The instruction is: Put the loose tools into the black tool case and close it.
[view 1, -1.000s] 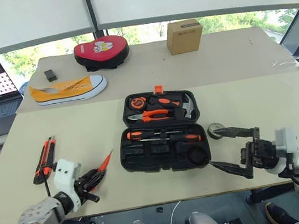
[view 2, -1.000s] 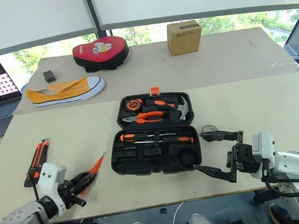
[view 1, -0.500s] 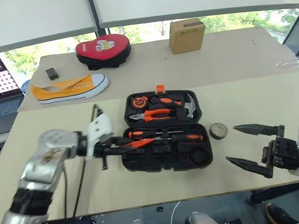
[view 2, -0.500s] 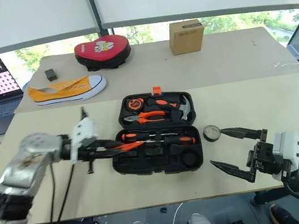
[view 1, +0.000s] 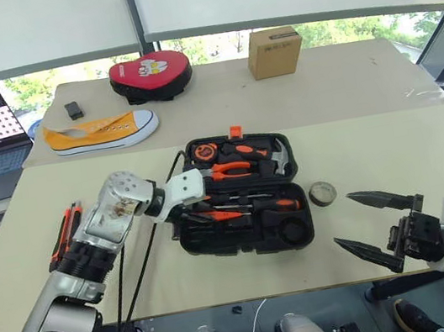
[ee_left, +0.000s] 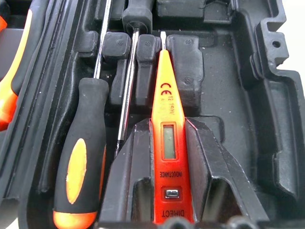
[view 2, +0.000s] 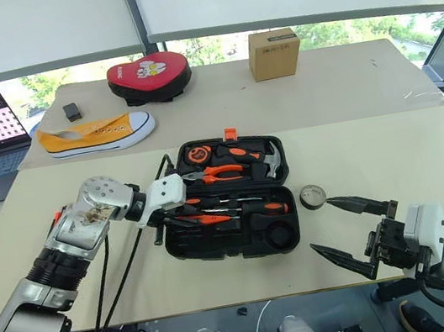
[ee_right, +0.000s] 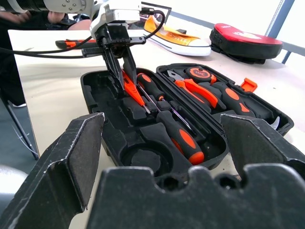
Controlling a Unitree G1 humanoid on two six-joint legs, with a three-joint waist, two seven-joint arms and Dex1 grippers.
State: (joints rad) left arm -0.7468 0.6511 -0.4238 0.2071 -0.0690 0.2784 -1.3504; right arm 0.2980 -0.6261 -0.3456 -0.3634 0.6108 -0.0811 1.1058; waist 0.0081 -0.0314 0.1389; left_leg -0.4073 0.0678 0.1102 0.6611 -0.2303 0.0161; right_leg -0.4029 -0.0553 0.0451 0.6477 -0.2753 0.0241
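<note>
The left end effector (view 1: 198, 211) grips the slim orange tester screwdriver (ee_left: 167, 133), its tip over the near half of the black tool case (view 1: 289, 236). It should be lowered flat into its recess beside the seated screwdriver (ee_left: 83, 162) before release. The right end effector (view 1: 376, 221) hangs spread wide, empty, near the tape roll (view 1: 322, 193) on the table (view 1: 389, 146).

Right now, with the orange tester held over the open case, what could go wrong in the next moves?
1. The left gripper holds the orange tester right beside a seated screwdriver; released off its slot, it may lie crooked and block the lid.
2. The tape roll and the utility knife lie on the table outside the case; closing now would leave them out.
3. The open right gripper waits near the tape roll and could knock it away.
</note>
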